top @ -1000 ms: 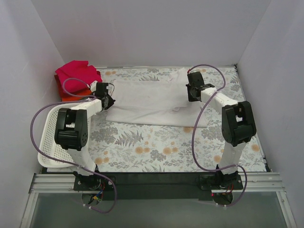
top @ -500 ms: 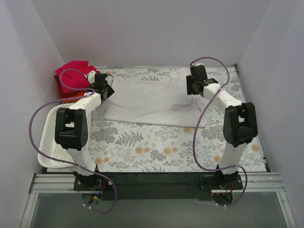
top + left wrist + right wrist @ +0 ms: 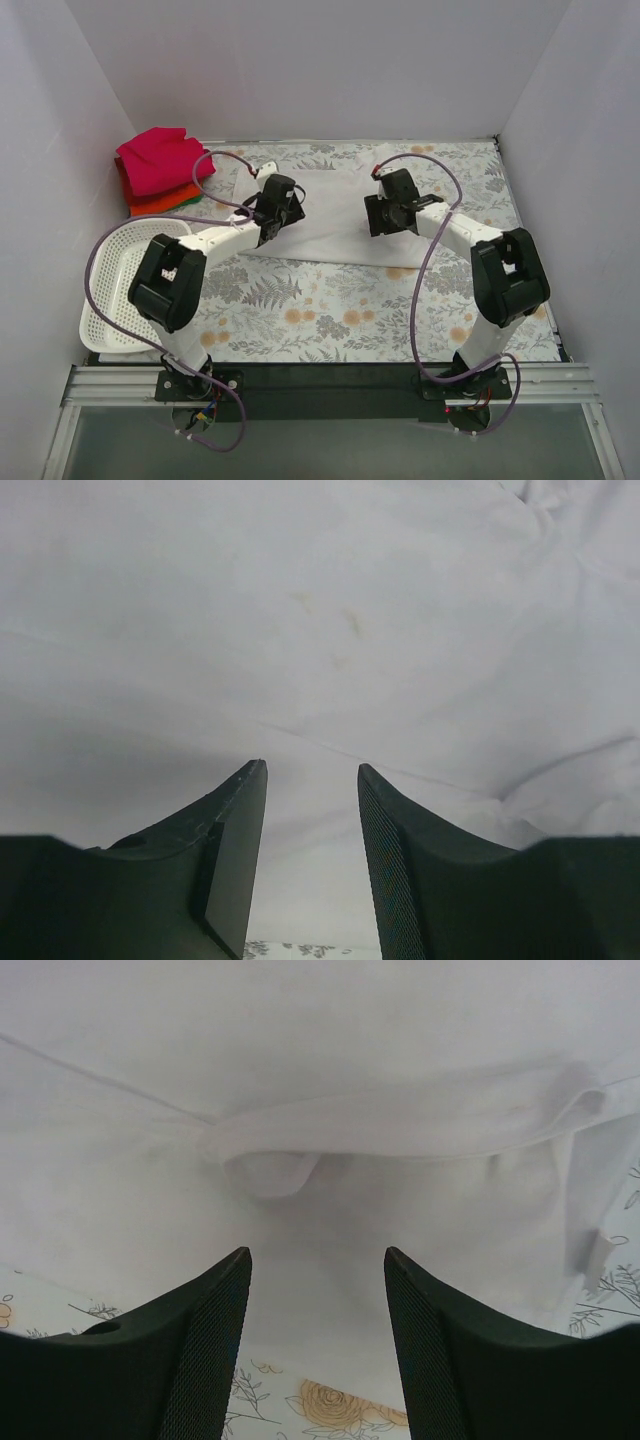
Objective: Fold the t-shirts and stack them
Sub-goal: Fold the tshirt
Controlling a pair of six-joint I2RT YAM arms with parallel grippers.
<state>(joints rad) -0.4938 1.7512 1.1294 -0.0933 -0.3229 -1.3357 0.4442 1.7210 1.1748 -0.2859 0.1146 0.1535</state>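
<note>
Lower left, the white mesh basket (image 3: pixel 110 290) is sitting aside on the flowered table (image 3: pixel 330 310). Mid-frame, the left end effector (image 3: pixel 272 212) and right end effector (image 3: pixel 388 215) are hanging over the white t-shirt (image 3: pixel 330 215). Both have their jaws parted and are gripping nothing, probably lining up on opposite sides for the next fold. The shirt is lying spread at centre, creased, one edge doubled over. Upper left, the folded pink t-shirt (image 3: pixel 160 160) is topping the stack.
</note>
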